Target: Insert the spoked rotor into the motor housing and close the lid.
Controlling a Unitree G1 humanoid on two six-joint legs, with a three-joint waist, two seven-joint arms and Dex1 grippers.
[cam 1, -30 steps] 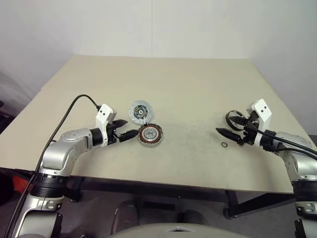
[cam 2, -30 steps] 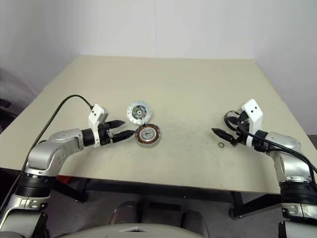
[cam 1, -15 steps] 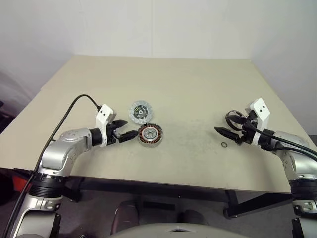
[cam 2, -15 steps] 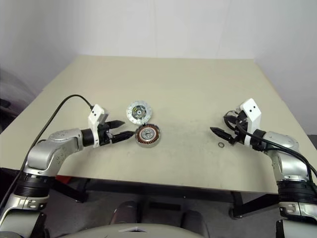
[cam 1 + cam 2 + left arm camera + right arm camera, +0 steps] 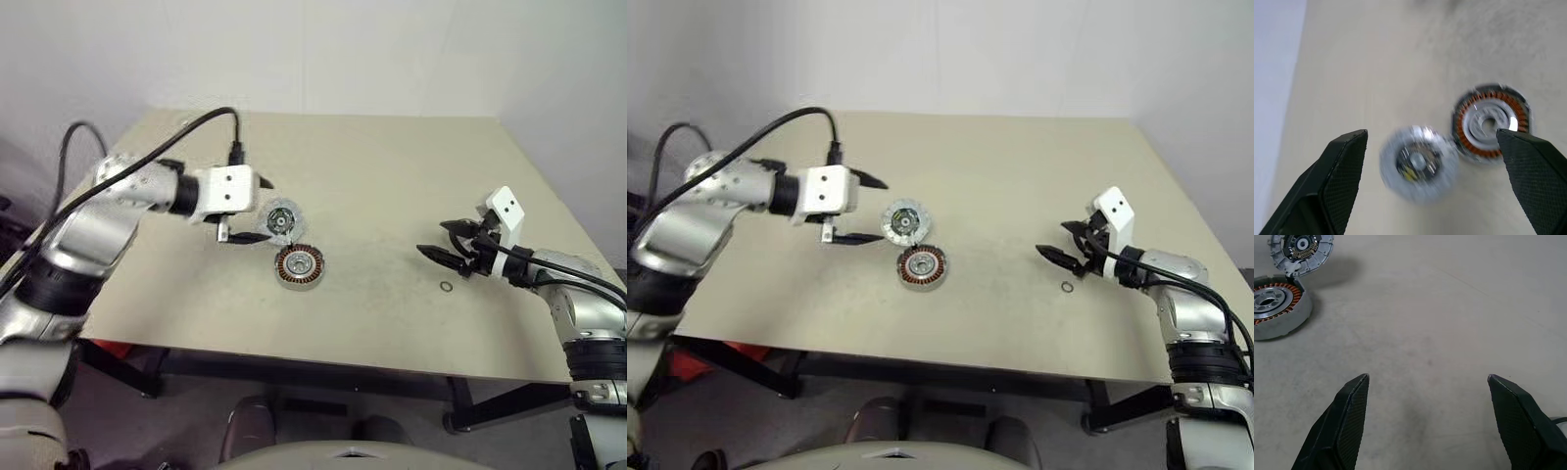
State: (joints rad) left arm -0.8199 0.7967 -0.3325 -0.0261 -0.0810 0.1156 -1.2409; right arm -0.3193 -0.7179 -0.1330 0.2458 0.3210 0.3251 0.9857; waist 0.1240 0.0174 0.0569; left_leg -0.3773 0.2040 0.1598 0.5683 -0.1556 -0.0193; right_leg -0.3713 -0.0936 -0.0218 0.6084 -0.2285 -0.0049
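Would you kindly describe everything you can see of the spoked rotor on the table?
The spoked rotor is a round ring with a dark rim, partly hidden behind the right gripper. It lies flat on the beige table at the right, far from the motor housing. Neither gripper touches it.

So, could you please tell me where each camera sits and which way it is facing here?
Left eye and right eye views: on the head, looking forward and down over the table; both arms show, left gripper and right gripper open.
Left wrist view: looks down between its own fingers at the motor housing and its lid.
Right wrist view: looks low across the table between its own fingers.
Shared: housing appears in all views.
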